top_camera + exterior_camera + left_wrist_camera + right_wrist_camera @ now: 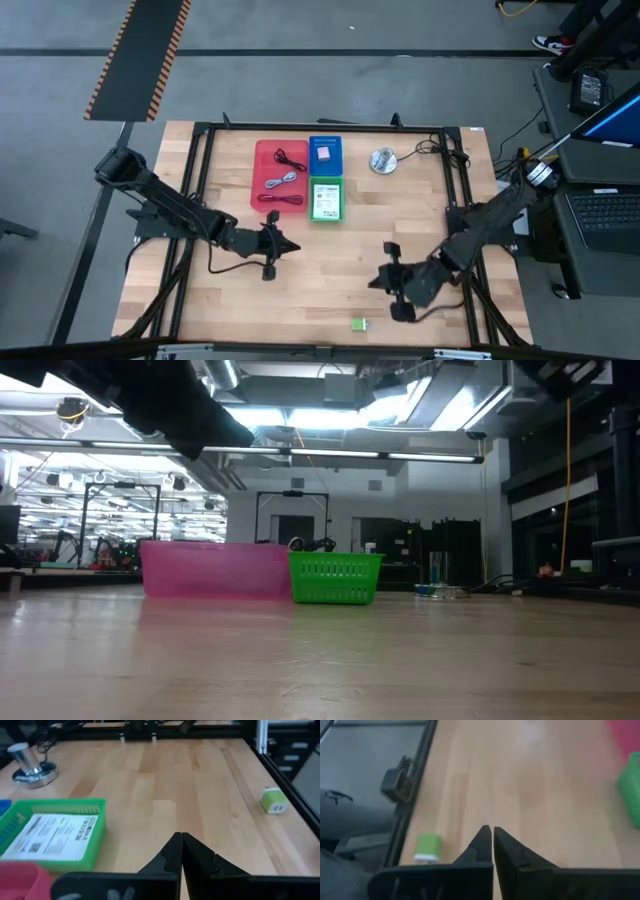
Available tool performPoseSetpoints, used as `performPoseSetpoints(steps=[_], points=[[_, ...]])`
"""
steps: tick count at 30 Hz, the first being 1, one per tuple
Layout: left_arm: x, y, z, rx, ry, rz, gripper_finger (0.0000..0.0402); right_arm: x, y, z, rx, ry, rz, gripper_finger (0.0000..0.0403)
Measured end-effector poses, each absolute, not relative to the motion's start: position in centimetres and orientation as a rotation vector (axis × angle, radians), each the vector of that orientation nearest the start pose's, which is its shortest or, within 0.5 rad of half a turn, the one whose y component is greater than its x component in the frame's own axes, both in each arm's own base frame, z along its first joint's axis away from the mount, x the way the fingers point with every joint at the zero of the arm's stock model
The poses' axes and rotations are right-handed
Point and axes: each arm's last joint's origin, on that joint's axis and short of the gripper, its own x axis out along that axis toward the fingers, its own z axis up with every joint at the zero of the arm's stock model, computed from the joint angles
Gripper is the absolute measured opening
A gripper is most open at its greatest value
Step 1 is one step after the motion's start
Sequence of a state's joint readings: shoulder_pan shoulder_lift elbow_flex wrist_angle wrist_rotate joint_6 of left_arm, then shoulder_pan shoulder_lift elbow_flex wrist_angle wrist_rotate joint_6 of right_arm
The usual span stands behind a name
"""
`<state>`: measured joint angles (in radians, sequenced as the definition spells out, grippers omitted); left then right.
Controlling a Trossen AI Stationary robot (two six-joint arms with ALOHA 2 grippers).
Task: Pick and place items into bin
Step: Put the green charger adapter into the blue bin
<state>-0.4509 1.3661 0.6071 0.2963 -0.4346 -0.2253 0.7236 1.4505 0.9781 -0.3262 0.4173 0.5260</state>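
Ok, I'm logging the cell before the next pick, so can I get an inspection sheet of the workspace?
Surface: wooden table, bare in the middle.
Job's things: green block loose near the front edge; cables in the pink bin; card in the green bin; small item in the blue bin.
Clutter: silver disc.
Grippers: left tool shut, empty; right tool shut, empty.
Cables: black lead beside the disc.
Surroundings: laptop at right.

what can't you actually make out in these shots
- Print on the white card in the green bin: blurred, left wrist view.
- Pink bin contents: hidden by its wall, low view.
- Item in the blue bin: too small, high view.
- Green block: blurred, right wrist view.
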Motion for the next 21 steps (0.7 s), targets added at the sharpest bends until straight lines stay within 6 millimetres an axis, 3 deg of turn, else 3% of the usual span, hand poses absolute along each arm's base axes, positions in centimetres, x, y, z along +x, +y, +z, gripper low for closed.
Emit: performPoseSetpoints(steps=[7, 14, 21], points=[[24.8, -10.6, 19.5, -0.071, 0.413, 0.061, 0.0003, 23.5, 23.0, 24.4, -0.017, 0.855, 0.118, 0.0], [24.8, -10.6, 19.5, -0.117, 0.411, 0.071, 0.0003, 25.0, 27.3, 24.9, -0.083, 0.947, 0.137, 0.0], [24.8, -10.6, 19.4, -0.121, 0.412, 0.072, 0.0003, 26.4, 29.4, 25.8, -0.09, 0.943, 0.148, 0.0]])
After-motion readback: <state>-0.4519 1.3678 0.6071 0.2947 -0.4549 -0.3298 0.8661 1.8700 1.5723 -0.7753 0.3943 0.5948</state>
